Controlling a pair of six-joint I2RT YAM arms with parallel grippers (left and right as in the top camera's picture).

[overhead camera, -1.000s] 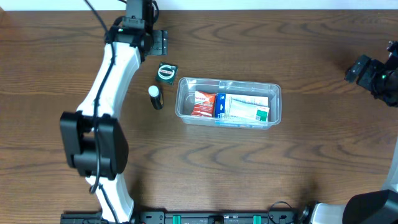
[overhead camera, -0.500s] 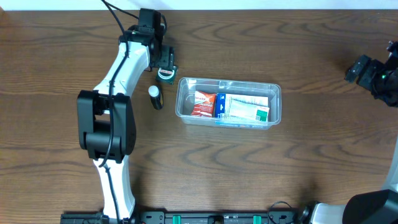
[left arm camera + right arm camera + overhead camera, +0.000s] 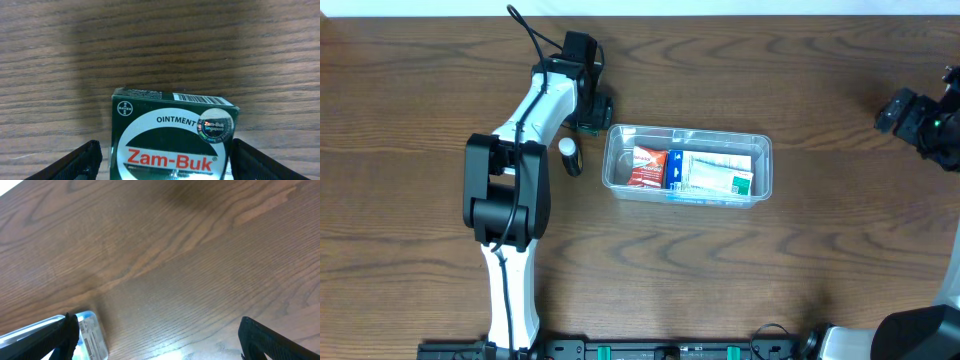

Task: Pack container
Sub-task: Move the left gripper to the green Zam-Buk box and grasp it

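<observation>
Green Zam-Buk ointment box (image 3: 172,137) is sitting on the wooden table (image 3: 420,100) between my left gripper's (image 3: 592,110) spread fingers, with gaps on either side. Nearby, a white-capped bottle (image 3: 570,157) is lying just beside the clear container (image 3: 687,131), which is holding packets (image 3: 647,167) mid-table. Far right, my right gripper (image 3: 897,113) is hanging with fingers apart.

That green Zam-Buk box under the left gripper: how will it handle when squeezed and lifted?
Ointment box looks like thin printed card, so probably light; a hard squeeze might dent it. Flat faces, lying flat on the table, so it shouldn't roll or tip. Smooth print may be slightly slippery against the fingers.
</observation>
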